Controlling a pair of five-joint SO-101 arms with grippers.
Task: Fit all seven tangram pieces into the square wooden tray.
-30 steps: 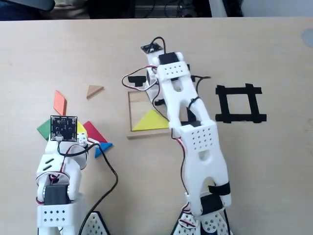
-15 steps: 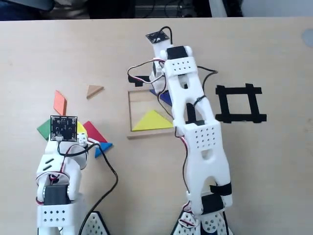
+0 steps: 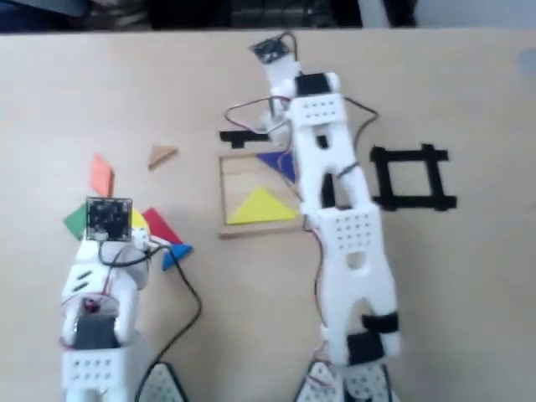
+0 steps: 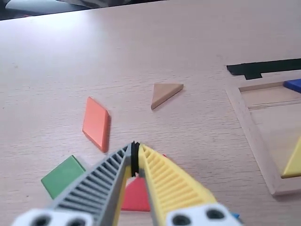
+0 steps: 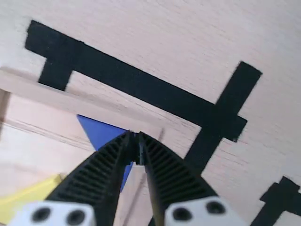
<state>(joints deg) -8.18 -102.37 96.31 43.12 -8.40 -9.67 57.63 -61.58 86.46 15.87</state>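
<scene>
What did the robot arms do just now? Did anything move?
The right gripper moved from over the tray toward the table's far edge, uncovering the blue triangle in the tray's far corner. The left gripper, yellow triangle and loose pieces stayed put.

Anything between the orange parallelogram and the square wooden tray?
One small tan wooden triangle, lying flat, apart from both; the left wrist view shows it.

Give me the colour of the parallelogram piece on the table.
The parallelogram piece is orange, shown best in the left wrist view.
</scene>
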